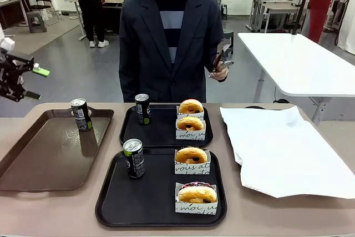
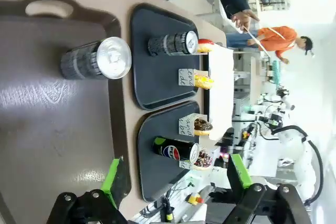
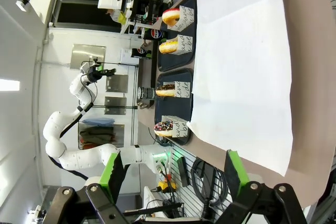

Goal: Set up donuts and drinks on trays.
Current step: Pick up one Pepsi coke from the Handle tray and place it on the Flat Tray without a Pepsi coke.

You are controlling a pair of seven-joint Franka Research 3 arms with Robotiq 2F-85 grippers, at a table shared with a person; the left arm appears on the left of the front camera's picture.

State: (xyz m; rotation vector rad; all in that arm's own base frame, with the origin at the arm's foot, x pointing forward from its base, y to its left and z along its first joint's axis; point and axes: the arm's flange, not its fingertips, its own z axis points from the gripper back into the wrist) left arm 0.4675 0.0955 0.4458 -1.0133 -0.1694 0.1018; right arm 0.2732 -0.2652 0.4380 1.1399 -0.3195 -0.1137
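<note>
We are hovering the left pincer (image 1: 30,83) above the desk's (image 1: 66,215) left edge, fingers spread wide and gripping nothing. The right pincer (image 3: 173,174) is hanging over the white paper sheet (image 1: 283,148) on the right side, likewise spread and empty.

The step in hand looks like drawing the left pincer back empty, leaving the spare can (image 1: 81,114) standing upright at the far end of the long brown tray (image 1: 39,159) — each black tray seems served already. Taking that can well would mean coming in level, straddling the can's body below the silver top, and closing squarely so it is not tipping; the brown tray's rim near it would need clearing on the way.

Counting now: three cans — one on the brown tray, one on the far black tray (image 1: 161,131), one on the near black tray (image 1: 155,198). Four donuts in paper sleeves, two per black tray, all along the right sides. Two black trays, touching or nearly so, front to back. The person's hand (image 1: 221,71) is holding tongs beyond the desk.
</note>
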